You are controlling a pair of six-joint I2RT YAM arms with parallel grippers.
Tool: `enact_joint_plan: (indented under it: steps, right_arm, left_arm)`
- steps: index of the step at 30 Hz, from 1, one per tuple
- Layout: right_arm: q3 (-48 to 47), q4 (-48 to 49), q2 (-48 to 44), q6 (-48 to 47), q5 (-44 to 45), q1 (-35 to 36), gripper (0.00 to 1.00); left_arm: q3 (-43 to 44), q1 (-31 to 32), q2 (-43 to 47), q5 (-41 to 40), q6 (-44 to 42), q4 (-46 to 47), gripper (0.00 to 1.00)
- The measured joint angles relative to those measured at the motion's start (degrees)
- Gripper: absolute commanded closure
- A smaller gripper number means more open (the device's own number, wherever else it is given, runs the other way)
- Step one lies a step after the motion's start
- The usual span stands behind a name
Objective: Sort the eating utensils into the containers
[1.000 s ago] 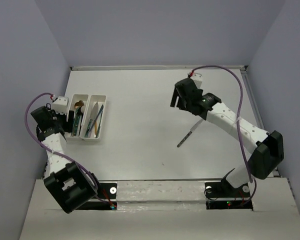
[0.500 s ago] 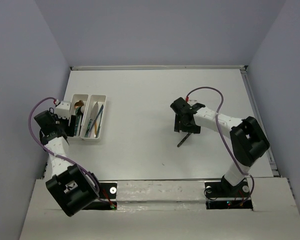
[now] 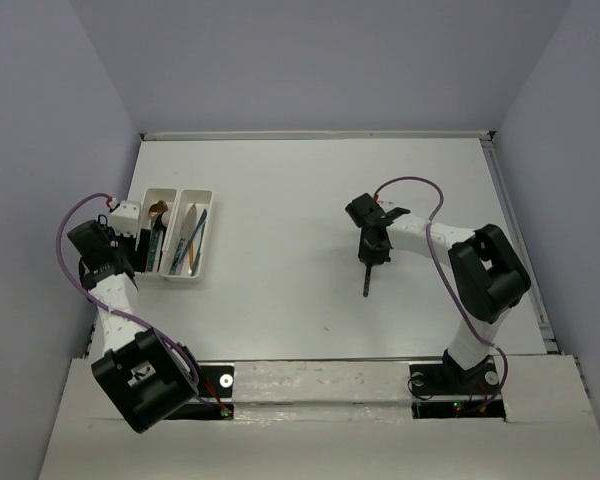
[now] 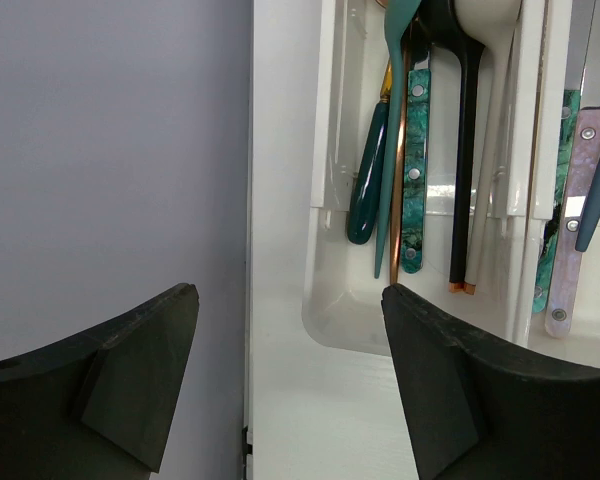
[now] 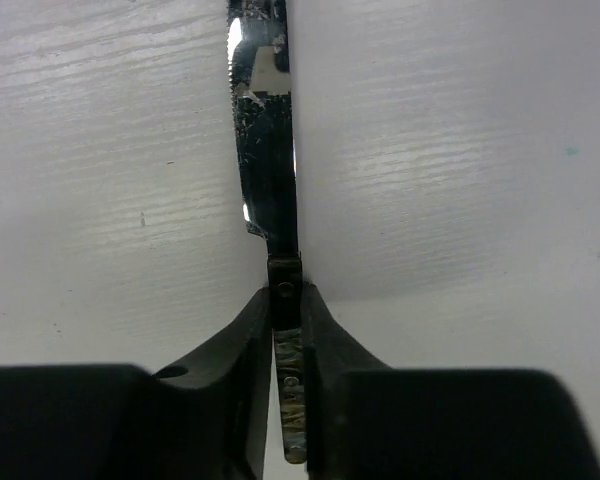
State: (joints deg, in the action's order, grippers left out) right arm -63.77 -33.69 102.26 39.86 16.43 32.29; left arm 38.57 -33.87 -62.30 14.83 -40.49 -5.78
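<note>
The right claw (image 3: pixel 371 250) has come down onto the knife (image 3: pixel 365 283) and now pinches its handle tight. A moment ago this claw was up in the air and the knife lay slanted. Now the knife's handle points straight back at the arms, so the claw has turned it a bit. The knife seems to lie flat on the counter (image 3: pixel 280 200), far to the right of the trays (image 3: pixel 170 279). The left claw (image 4: pixel 290 335) waits wide open just left of the trays and holds nothing. The trays are full of other utensils (image 4: pixel 412 150). I think this knife is the last one out. The grab looks done, so next comes the lift over to the trays.
</note>
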Motion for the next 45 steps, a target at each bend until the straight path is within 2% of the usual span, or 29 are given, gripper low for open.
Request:
enact_joint_plan:
  steps: [2, 13, 17, 21, 25, 27, 29, 32, 36, 40, 42, 43, 44, 45]
  right_arm:
    - [0.04, 0.42, 0.09, -0.94, -0.37, 0.00, 1.00]
    - [2.84, 5.16, -2.54, -6.80, -2.03, 0.07, 1.00]
    - [5.05, 10.88, -8.31, -7.52, -5.42, 1.79, 1.00]
    - [1.53, 23.56, -11.43, -5.03, -7.74, 8.07, 1.00]
    - [-9.16, 37.66, -2.73, -0.20, -12.35, 14.08, 1.00]
    - [-19.17, 45.70, 7.15, 3.87, -16.09, 16.68, 1.00]
    - [-29.16, 49.79, 16.24, 6.69, -18.67, 18.49, 1.00]
    - [-44.68, 52.04, 29.97, 11.06, -21.27, 20.35, 1.00]
    - [-56.13, 51.78, 42.45, 15.98, -22.91, 21.75, 1.00]
    - [-61.44, 50.23, 49.22, 18.91, -22.69, 22.51, 1.00]
    - [-62.16, 49.64, 50.95, 20.57, -22.38, 22.60, 0.90]
    - [-62.34, 49.81, 51.19, 20.94, -22.32, 22.60, 0.83]
    - [-62.60, 49.64, 51.28, 21.09, -22.23, 22.73, 0.70]
    - [-62.79, 49.55, 51.28, 21.29, -22.18, 22.84, 0.65]
  left_arm:
    - [0.00, 0.00, 0.00, -0.17, 0.00, 0.02, 0.12]
    - [0.00, 0.00, 0.02, -0.33, 0.04, -0.02, 0.12]
    - [0.00, 0.00, 0.02, -0.31, 0.20, -0.02, 0.13]
    - [0.04, 0.00, -0.72, -0.09, 1.92, 0.17, 0.13]
    - [0.48, 0.00, -1.29, 0.11, 3.91, 0.17, 0.12]
    - [0.81, 0.00, -1.18, -0.02, 4.15, 0.22, 0.13]
    - [0.87, 0.00, -0.90, -0.42, 4.15, 0.35, 0.12]
    - [0.87, 0.00, -0.04, -0.96, 4.02, 0.31, 0.12]
    - [0.87, 0.00, 0.63, -1.40, 3.80, 0.42, 0.12]
    - [0.87, 0.00, 0.61, -1.36, 3.85, 0.39, 0.12]
    - [0.87, 0.00, 0.61, -1.33, 3.85, 0.37, 0.12]
    - [0.87, 0.00, 0.61, -1.33, 3.85, 0.39, 0.12]
    - [0.87, 0.00, 0.61, -1.31, 3.85, 0.39, 0.12]
    - [0.87, 0.00, 0.61, -1.33, 3.85, 0.37, 0.12]
